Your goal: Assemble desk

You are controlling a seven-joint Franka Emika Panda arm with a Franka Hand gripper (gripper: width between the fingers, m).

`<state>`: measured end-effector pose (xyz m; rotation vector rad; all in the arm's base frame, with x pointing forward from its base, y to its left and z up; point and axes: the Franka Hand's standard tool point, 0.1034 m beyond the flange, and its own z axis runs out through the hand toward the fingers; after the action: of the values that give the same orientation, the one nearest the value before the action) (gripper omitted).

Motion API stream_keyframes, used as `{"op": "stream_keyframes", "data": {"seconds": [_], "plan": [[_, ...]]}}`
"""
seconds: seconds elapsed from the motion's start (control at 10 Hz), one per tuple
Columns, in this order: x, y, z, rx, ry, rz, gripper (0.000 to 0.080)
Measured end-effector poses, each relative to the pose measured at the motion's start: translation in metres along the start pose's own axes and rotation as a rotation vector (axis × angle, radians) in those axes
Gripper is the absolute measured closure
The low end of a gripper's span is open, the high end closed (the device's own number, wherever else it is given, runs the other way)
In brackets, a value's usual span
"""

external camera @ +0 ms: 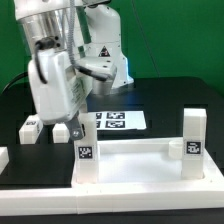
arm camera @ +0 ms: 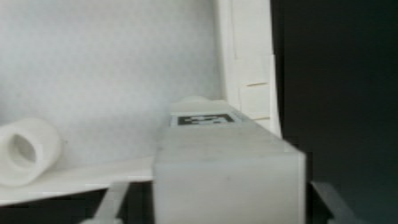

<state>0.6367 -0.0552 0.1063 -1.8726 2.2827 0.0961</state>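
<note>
In the wrist view a white square leg (arm camera: 221, 170) with a small tag on it sits between my two fingers (arm camera: 114, 202), and my gripper (arm camera: 222, 208) is shut on it. Beyond it lie the white tabletop (arm camera: 125, 70), its raised rim (arm camera: 249, 60) and a round corner socket (arm camera: 25, 150). In the exterior view my gripper (external camera: 62, 123) hangs low at the exterior view's left, with the held leg (external camera: 62, 131) just under it. The tabletop (external camera: 140, 166) lies in front, with two tagged legs (external camera: 85, 156) (external camera: 192, 142) standing upright at its corners.
Another loose leg (external camera: 30, 127) lies on the black table at the exterior view's left. The marker board (external camera: 115, 120) lies behind the tabletop. A white border strip (external camera: 120, 192) runs along the front. The robot's base (external camera: 105, 50) stands at the back.
</note>
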Motion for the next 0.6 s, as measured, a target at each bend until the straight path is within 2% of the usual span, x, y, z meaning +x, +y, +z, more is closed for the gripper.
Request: {"op": "stream_keyframes", "data": {"seconds": [0.4,0.6], "plan": [[0.0006,0.0005,-0.0002,-0.002,0.007,0.133,0.0502],[0.0005,0.0010,0.0012,-0.003,0.007,0.124,0.0238]]}}
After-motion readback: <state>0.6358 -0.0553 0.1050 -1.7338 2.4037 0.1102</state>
